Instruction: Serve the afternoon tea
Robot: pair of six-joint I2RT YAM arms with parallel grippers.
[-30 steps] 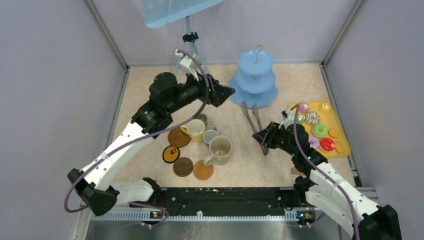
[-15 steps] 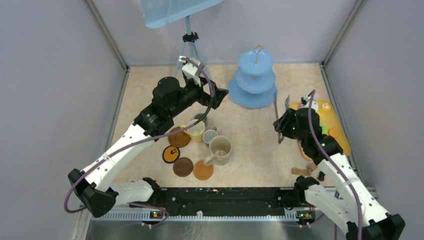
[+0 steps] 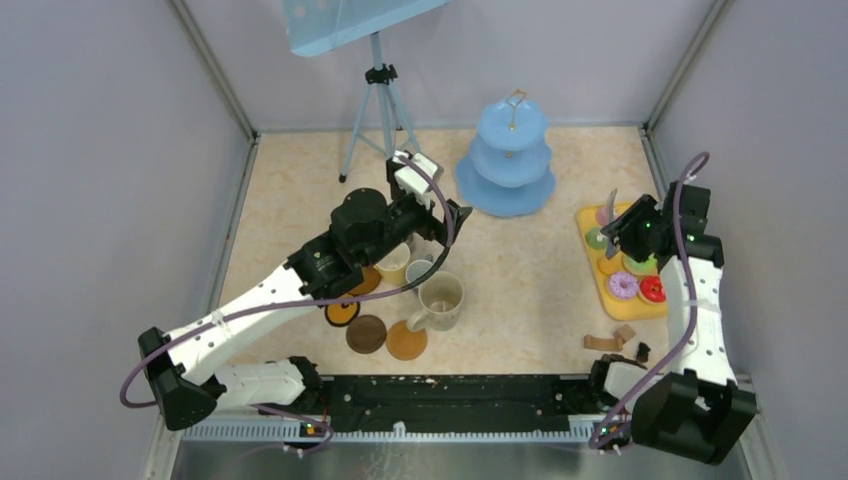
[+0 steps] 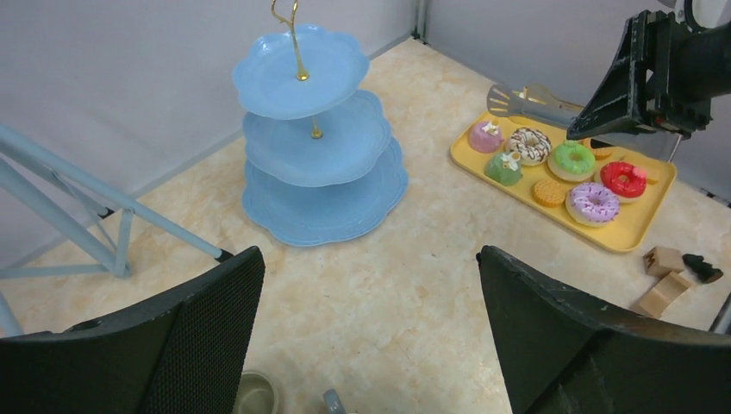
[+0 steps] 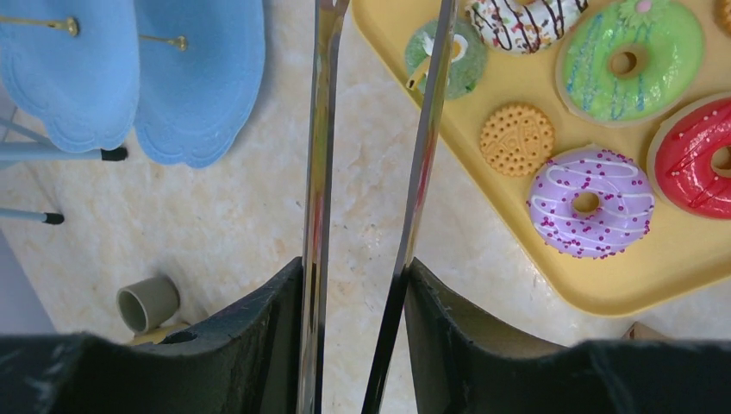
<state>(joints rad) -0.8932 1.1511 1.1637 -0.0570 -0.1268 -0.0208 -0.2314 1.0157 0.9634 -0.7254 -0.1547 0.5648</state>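
Your desk (image 3: 520,270) is a beige marbled top boxed in by grey walls. The yellow tray (image 5: 638,285) at the right holds the cakes (image 4: 573,159): a pink one, a small green one, a striped doughnut, a biscuit, and green, red and purple doughnuts. The blue stand (image 4: 319,164) sits upright at the far middle.

Left of centre the mugs cluster. The cream mug (image 3: 440,300) is nearest, with the yellow mug (image 3: 392,265) and a grey mug (image 3: 418,268) just beyond it, partly under your left arm (image 3: 300,280). Brown coasters (image 3: 366,333) lie near and left of them.

Your right jaws pinch the tongs (image 5: 319,172) at the handle end, its two blades parted. The tips hang over the tray's far-left corner, and one blade crosses above the small green cake. You cannot tell whether they touch a cake.

Your left jaws are spread wide and grip nothing. They are raised above the mugs and face the stand, well apart from it.
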